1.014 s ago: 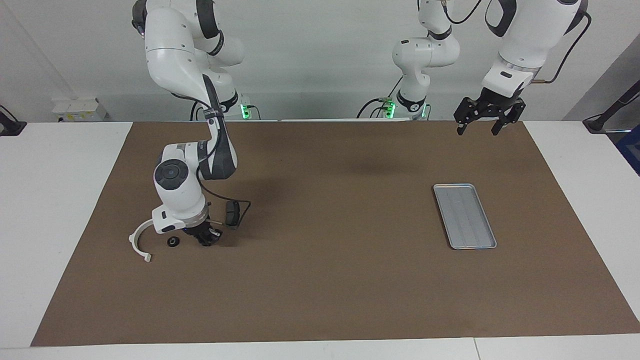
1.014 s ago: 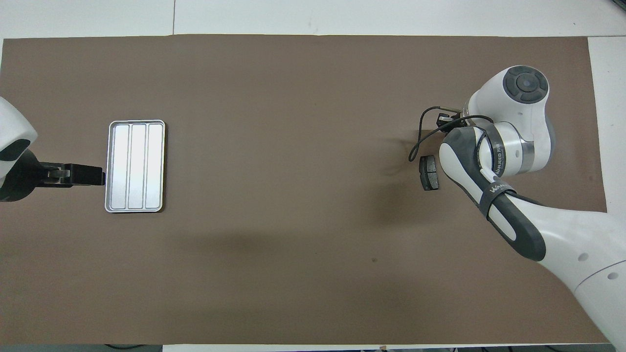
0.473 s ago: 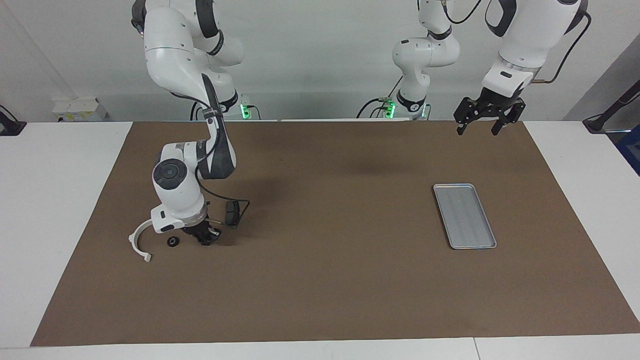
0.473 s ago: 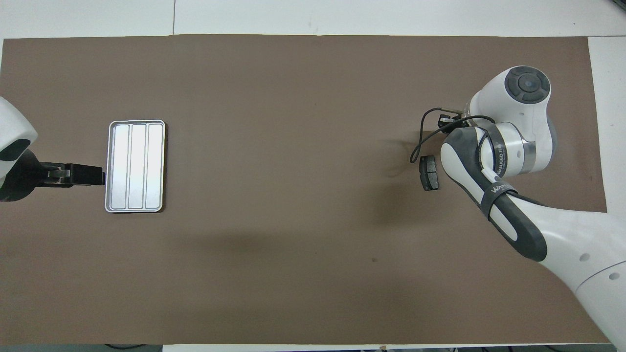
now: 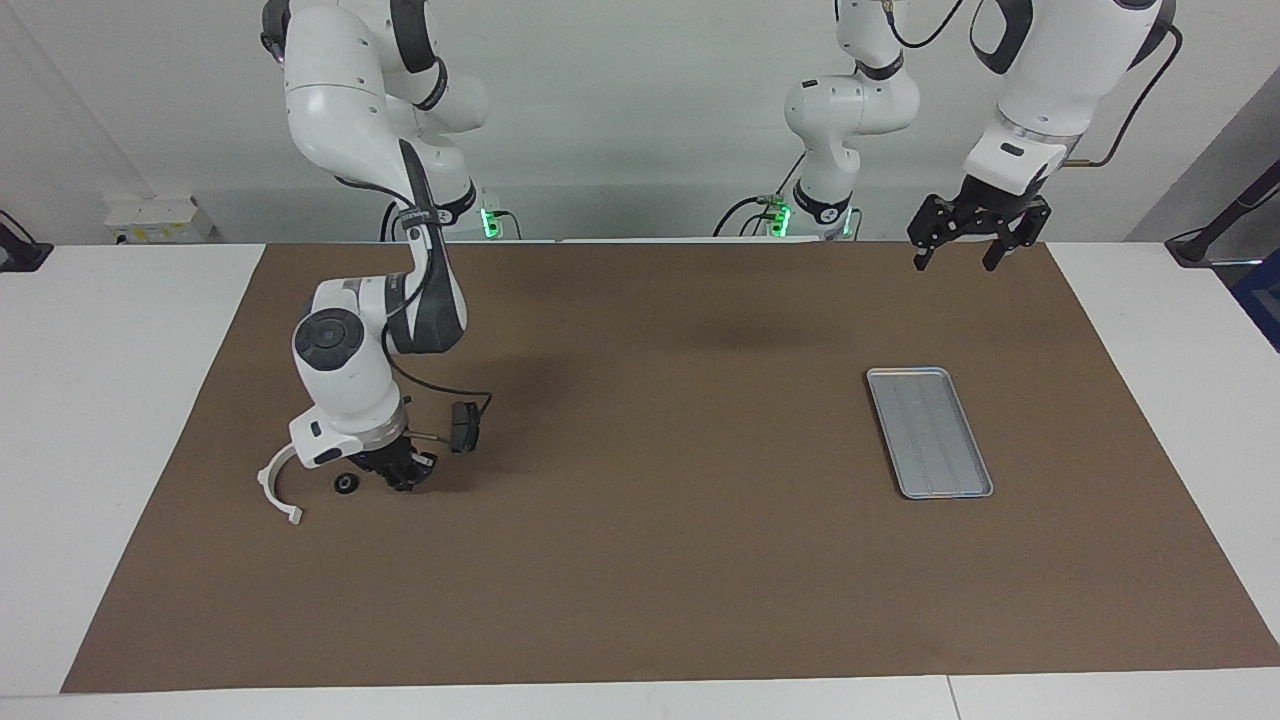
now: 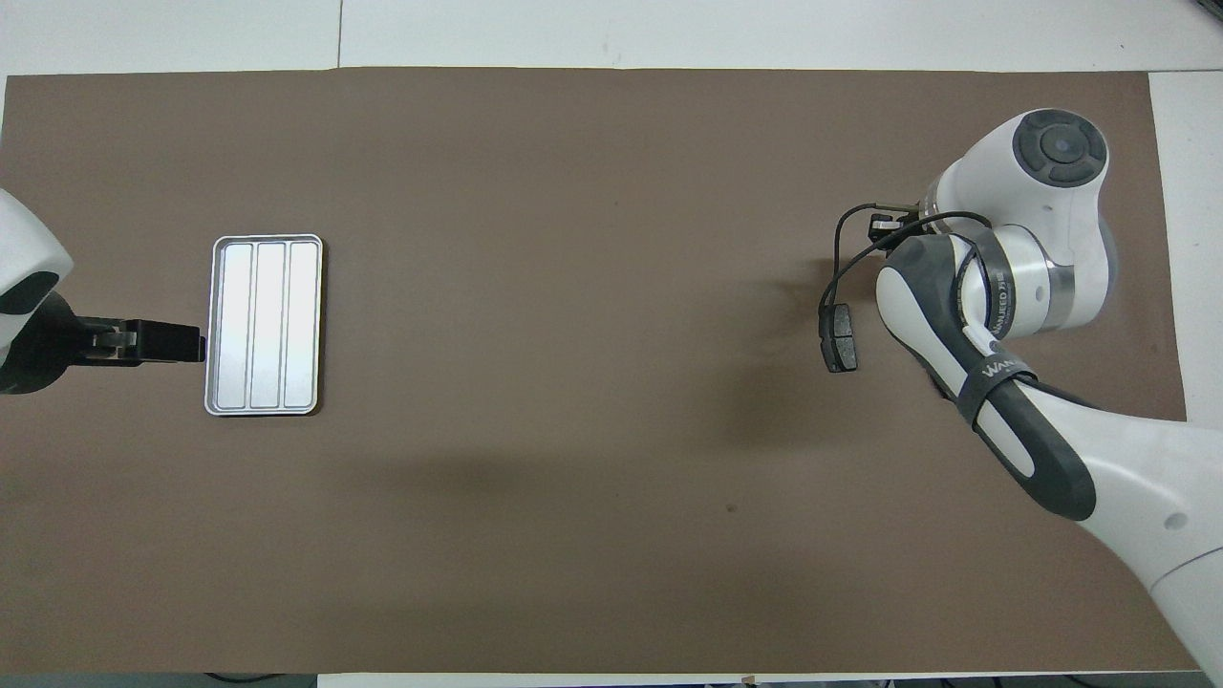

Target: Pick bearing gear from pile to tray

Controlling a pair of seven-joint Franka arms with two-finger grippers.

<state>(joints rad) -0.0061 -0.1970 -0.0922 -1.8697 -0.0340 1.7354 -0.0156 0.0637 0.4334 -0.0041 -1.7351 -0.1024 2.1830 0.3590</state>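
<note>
A plain white wall backs the white counter [image 5: 130, 420], most of it covered by a brown mat [image 5: 660, 560]. In the facing view, taking the mat's middle as the dial's centre, the pile lies out at about nine o'clock: a white arc bracket [image 5: 273, 483], a small black round piece [image 5: 346, 484] beside it, and a dark brake pad [image 5: 463, 427] toward the middle. The tray [image 5: 928, 431] sits at about three o'clock, at the left arm's end, with nothing in it.

The right gripper [image 5: 403, 471] is down among the pile, between the round piece and the brake pad. Its fingers are together. Something small and dark seems to sit at their tips, but I cannot tell whether it is a part from the pile or the fingers themselves. Over the last second the right arm's wrist has risen and swung slightly toward the bracket, and the gripper has come up a little with it. I read that as the start of a lift: a grasp has been made or tried, and the carry to the tray is what remains.

The left gripper [image 5: 966, 245] waits high over the mat's edge at about one o'clock, fingers apart and empty, unmoved.
</note>
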